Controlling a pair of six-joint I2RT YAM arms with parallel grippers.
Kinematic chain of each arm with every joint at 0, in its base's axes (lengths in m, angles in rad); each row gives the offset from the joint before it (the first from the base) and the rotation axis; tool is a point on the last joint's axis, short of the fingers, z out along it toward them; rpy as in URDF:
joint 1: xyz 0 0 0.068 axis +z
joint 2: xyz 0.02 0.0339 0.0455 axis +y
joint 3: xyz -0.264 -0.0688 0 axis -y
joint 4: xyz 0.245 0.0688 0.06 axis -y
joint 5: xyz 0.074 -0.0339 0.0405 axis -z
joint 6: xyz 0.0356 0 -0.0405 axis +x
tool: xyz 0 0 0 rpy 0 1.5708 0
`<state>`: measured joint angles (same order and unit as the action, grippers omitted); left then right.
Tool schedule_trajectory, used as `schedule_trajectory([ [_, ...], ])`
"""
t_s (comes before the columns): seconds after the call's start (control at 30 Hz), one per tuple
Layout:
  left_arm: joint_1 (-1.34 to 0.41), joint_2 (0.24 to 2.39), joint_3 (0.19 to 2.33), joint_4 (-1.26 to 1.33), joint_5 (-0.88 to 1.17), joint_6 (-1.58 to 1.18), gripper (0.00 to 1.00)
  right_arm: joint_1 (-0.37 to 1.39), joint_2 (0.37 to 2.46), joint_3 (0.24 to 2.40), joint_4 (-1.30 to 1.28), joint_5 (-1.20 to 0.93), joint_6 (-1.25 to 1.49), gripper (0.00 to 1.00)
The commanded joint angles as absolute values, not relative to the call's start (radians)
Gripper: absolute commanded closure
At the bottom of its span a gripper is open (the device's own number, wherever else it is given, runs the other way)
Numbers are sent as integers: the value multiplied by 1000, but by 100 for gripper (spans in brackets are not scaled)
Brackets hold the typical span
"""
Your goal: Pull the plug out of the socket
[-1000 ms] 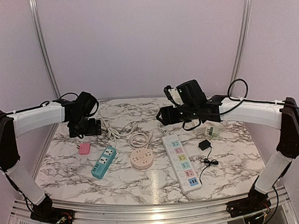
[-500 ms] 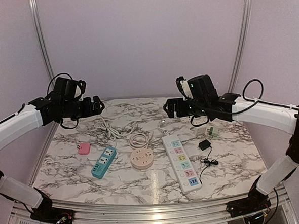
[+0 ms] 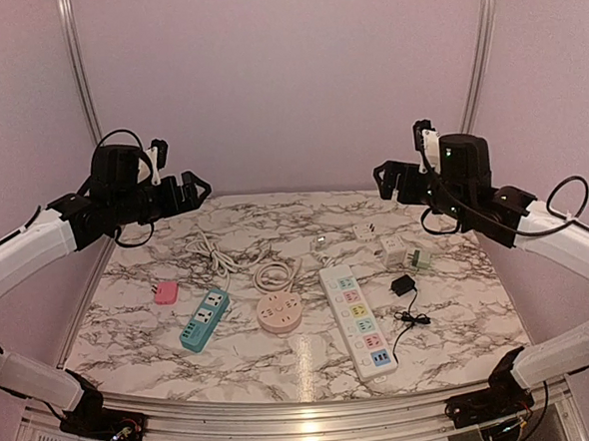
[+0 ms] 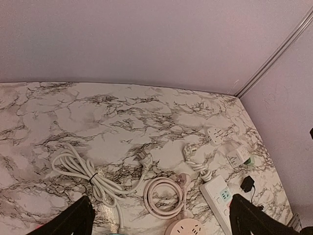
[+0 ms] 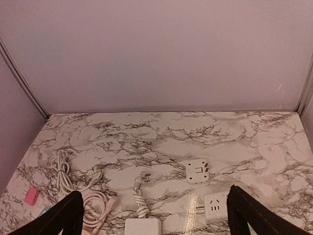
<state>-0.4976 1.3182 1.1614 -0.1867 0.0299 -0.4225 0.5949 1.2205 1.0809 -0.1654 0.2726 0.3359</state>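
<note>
A flat white plug (image 3: 364, 232) lies prongs-up on the marble table (image 3: 459, 300), a little apart from a white cube socket (image 3: 392, 247). The right wrist view shows this plug (image 5: 197, 171) behind the cube socket (image 5: 215, 205). In the left wrist view the plug (image 4: 215, 135) and the cube socket (image 4: 236, 154) sit at the far right. My left gripper (image 3: 188, 189) hangs high over the back left corner, open and empty. My right gripper (image 3: 390, 178) hangs high over the back right, open and empty. Both wrist views show wide-spread jaws on the left gripper (image 4: 161, 223) and the right gripper (image 5: 155, 215).
A long white power strip (image 3: 358, 320), a round pink socket (image 3: 280, 311), a blue strip (image 3: 205, 319) and a pink adapter (image 3: 166, 292) lie across the middle. A black charger (image 3: 403, 286), a green-based cube (image 3: 418, 259) and white cable bundles (image 3: 211, 251) are also there.
Both arms have risen from low over the table and swung outward toward the side walls. The right gripper has left the spot by the cube sockets and stands wider open.
</note>
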Motion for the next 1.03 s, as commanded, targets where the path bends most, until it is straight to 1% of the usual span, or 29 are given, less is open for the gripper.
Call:
schedule_trajectory([
  [0.0,-500,1291,1142,-128,40,-422,1,590,1164,1048,-137,323,314,2],
  [0.13,-500,1275,1130,-109,29,-425,1,591,1138,1023,-109,328,299,1],
  [0.67,-501,1248,1119,-101,10,-415,1,584,1163,1026,-68,338,280,2],
  [0.83,-501,1247,1117,-96,14,-416,1,539,1149,998,-49,267,316,2],
  [1.0,-500,1246,1110,-91,13,-417,1,529,1135,983,-35,262,315,1],
])
